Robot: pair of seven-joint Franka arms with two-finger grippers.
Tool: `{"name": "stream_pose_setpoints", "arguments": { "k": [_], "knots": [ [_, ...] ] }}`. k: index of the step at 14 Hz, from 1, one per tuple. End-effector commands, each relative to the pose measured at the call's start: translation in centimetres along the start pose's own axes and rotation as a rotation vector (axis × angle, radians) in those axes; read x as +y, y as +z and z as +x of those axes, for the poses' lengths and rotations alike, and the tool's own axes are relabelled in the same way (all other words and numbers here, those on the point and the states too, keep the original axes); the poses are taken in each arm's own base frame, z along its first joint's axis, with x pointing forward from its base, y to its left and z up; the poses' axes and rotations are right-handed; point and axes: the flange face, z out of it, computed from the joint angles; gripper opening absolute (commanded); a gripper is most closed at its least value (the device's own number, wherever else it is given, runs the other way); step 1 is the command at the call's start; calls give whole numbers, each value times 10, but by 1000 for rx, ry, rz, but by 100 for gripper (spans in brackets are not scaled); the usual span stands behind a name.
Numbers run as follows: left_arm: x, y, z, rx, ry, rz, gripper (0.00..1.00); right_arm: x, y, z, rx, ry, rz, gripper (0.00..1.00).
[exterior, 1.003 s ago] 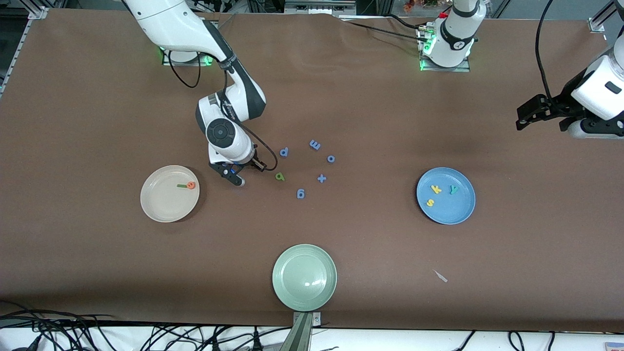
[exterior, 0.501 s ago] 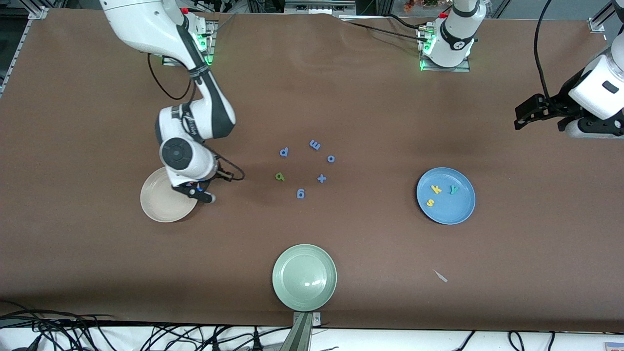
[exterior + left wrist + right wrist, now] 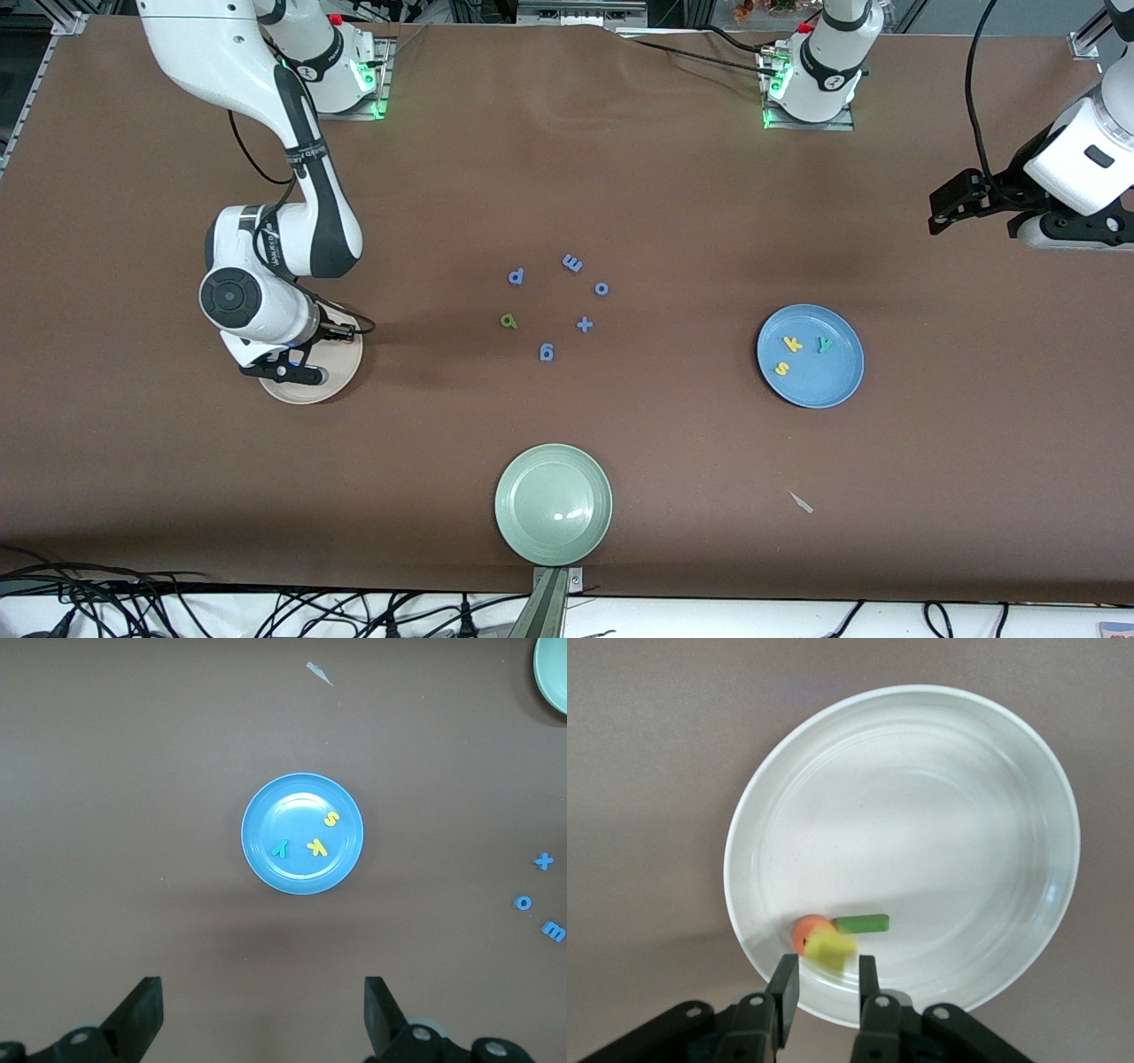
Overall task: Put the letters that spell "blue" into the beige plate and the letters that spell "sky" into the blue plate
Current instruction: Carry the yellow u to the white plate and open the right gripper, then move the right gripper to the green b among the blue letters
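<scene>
Green b [image 3: 508, 322] on table w/ periwinkle letters [image 3: 572, 263] round it, pale green plate [image 3: 553, 504] nearer cam

Green b [image 3: 508, 321] sits among periwinkle letters [image 3: 572, 263], close on three sides; counter [image 3: 425, 354] toward the beige plate [image 3: 341, 377] lies open.

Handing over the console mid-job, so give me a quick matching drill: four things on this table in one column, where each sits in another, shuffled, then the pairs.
Things:
1. yellow k
2. green b
3. orange e
4. right gripper

Places:
A. in the beige plate, beside the thin green l
B. on the bare table among the periwinkle letters
C. over the beige plate's rim, a yellow letter just past its fingertips
D. in the blue plate

Pairs: 1-D, 2-B, 3-A, 4-C
</scene>
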Motion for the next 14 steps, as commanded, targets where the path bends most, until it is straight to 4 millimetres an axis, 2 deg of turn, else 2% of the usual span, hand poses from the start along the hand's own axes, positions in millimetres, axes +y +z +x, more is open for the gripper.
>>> {"name": "stream_pose_setpoints", "arguments": {
  "k": [1,2,4,7,9,12,14],
  "knots": [
    [-1,-7,-4,0,19,27,100,-4,-2,-1,-8,0,6,79],
    [-1,-7,-5,-2,20,27,100,-10,-4,-2,-6,22,8,79],
    [-1,-7,-6,-12,19,27,100,-38,-15,-7,15,84,20,79],
    [-1,-7,-6,-12,19,27,100,-109,-11,-27,19,196,42,79],
    [-1,-7,-6,-12,19,27,100,-151,-12,-32,26,252,67,79],
    [-1,-7,-6,-12,20,27,100,-205,-11,-33,34,350,107,79],
    [-1,-6,-6,-14,19,27,100,-239,2,-43,29,407,129,79]
  ]
}}
